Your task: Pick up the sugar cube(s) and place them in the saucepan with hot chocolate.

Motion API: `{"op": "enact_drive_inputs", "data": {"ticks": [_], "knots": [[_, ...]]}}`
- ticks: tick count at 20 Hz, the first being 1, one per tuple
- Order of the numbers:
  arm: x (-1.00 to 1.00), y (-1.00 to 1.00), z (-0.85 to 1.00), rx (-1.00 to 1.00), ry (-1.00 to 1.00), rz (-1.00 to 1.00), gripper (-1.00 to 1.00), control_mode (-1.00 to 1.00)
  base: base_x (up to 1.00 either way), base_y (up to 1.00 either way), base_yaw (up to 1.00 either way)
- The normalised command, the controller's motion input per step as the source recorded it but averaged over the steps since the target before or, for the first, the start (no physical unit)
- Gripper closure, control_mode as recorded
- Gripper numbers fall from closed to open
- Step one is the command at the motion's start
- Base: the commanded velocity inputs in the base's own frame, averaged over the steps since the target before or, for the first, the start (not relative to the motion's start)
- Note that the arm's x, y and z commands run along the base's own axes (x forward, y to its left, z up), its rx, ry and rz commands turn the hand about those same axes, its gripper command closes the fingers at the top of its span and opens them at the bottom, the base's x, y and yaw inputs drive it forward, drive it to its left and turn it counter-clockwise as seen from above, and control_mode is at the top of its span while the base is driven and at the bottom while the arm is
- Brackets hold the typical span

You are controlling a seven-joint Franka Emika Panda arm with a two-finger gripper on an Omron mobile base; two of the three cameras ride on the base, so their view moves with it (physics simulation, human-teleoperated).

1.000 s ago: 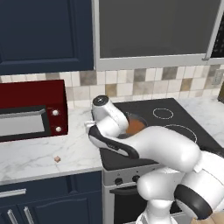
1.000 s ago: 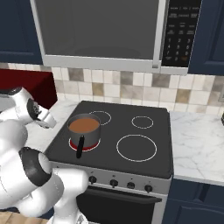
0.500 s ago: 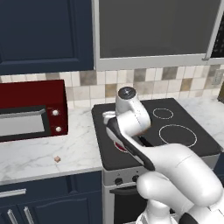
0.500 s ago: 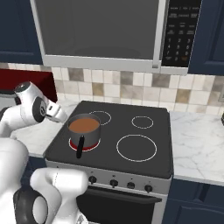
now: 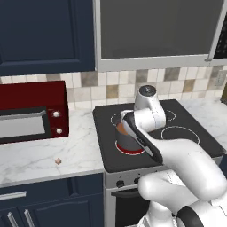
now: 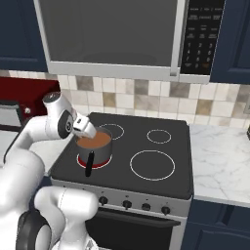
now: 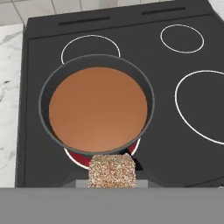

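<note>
From the left base view, the white arm bends up over the black stove (image 5: 150, 137) and hides most of the saucepan (image 5: 126, 141), whose grey wall shows on the glowing red front-left burner (image 5: 129, 151). One small tan sugar cube (image 5: 58, 162) lies alone on the marble table (image 5: 75, 153), well apart from the stove and in front of the dark red microwave (image 5: 31, 113). Navy cabinets hang above, a tiled backsplash runs behind, and navy drawers sit under the table.

From the right base view, the tool (image 6: 87, 128) hangs just over the far-left rim of the saucepan (image 6: 95, 146), which is full of reddish-brown hot chocolate. Its black handle (image 6: 90, 164) points toward the front of the stove (image 6: 146, 161). Three other burner rings (image 6: 151, 164) are unlit and bare. A grey over-range microwave (image 6: 112, 36) with a dark keypad sits above, and more marble table (image 6: 219, 161) stretches to the right.

In the hand view, looking down, a second speckled tan sugar cube (image 7: 111, 170) sits at the bottom edge, right where the fingertips come together, so the tool is clenched on it. The cube hangs above the near rim of the saucepan (image 7: 96, 107), with the smooth brown liquid just beyond. Black stove glass (image 7: 175, 153) surrounds the pot, and a strip of marble runs along the left.
</note>
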Motion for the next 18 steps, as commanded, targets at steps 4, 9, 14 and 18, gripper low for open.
{"op": "enact_drive_inputs", "data": {"ticks": [4,9,14,18], "knots": [[0.51,-0.13,0.00,-0.14,0.14,0.00,1.00,-1.00,0.00,0.00,0.00],[0.15,0.04,-0.03,-0.05,0.01,0.00,1.00,-1.00,0.00,0.00,0.00],[0.24,-0.04,-0.32,-0.02,0.00,0.00,1.00,-1.00,0.00,0.00,0.00],[0.19,-0.11,-0.44,0.00,-0.03,0.00,1.00,-1.00,0.00,0.00,0.00]]}}
